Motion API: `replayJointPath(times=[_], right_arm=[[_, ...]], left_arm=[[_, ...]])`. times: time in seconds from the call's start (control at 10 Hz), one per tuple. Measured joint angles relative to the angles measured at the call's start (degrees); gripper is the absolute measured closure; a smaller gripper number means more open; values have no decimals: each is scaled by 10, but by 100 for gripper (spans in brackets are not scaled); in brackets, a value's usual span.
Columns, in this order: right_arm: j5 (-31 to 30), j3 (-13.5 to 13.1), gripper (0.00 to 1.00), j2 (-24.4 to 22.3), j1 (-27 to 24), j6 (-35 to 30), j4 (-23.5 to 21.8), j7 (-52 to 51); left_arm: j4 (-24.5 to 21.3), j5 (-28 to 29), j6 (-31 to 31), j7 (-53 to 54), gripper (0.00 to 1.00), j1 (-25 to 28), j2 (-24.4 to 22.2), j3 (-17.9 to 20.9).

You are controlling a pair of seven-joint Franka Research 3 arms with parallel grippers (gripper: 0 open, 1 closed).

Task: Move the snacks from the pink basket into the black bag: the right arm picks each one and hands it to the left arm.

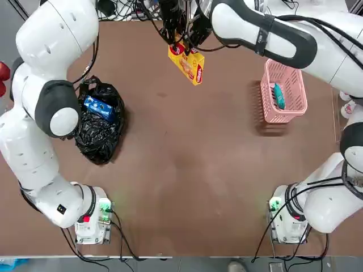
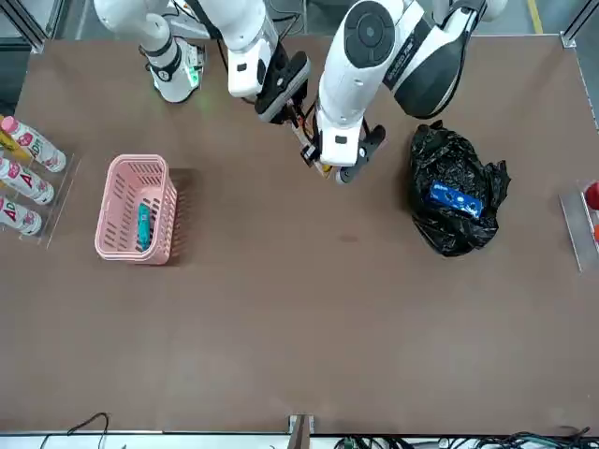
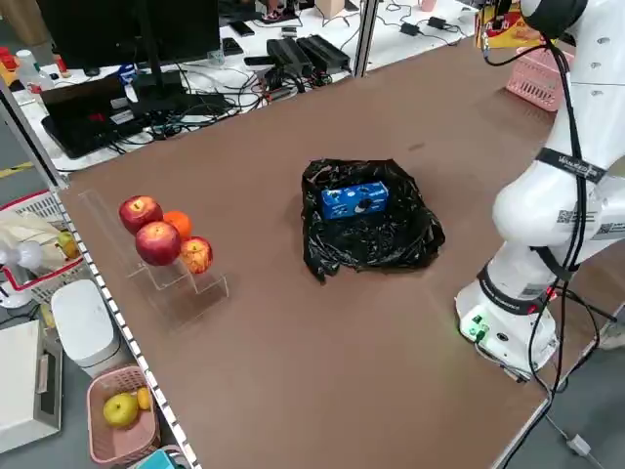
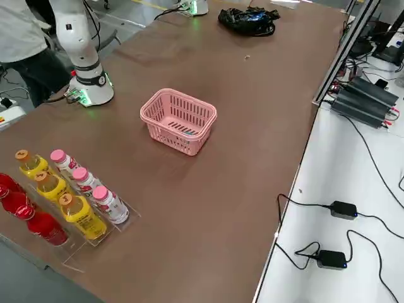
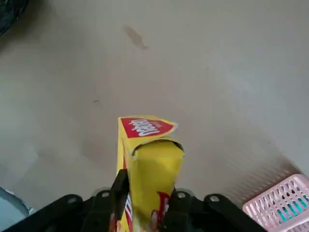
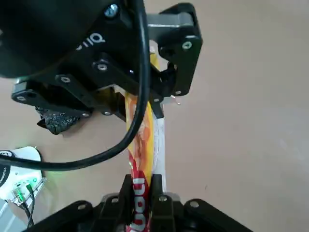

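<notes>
Above the table beyond the pink basket [image 1: 283, 93], which held the teal snack [image 1: 278, 95], both the left gripper [image 5: 145, 212] and the right gripper [image 6: 141, 198] were clamped on the yellow snack [image 1: 190, 62], while the blue snack [image 1: 99, 106] lay in the black bag [image 1: 101, 133] far across from that basket.

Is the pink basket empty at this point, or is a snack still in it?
Not empty. The pink basket holds the slim teal packet, lying on its floor; the front view shows it there too.

right gripper [image 6: 141, 193]: clamped on yellow snack [image 6: 143, 145]
left gripper [image 6: 154, 94]: pinching its far end
table [image 6: 241, 121]: plain brown
</notes>
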Motion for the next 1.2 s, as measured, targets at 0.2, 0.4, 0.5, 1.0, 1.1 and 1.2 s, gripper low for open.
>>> replayJointPath(times=[0.2,0.4,0.5,1.0,1.1,1.2], right_arm=[[0,0,78,0,1,2,0,1],[-1,0,70,1,3,6,1,10],[-2,0,56,1,4,5,4,13],[-21,0,0,1,13,4,8,37],[-22,-3,0,1,12,2,8,38],[-22,-8,0,1,9,0,8,38]], left_arm=[[1,-1,-4,0,71,1,0,0],[2,-2,-9,0,71,3,-1,4],[2,-1,-10,0,71,6,-1,11],[-22,8,-87,62,71,73,1,18],[-36,24,-91,68,71,100,2,18],[-54,39,-94,70,71,127,1,19]])
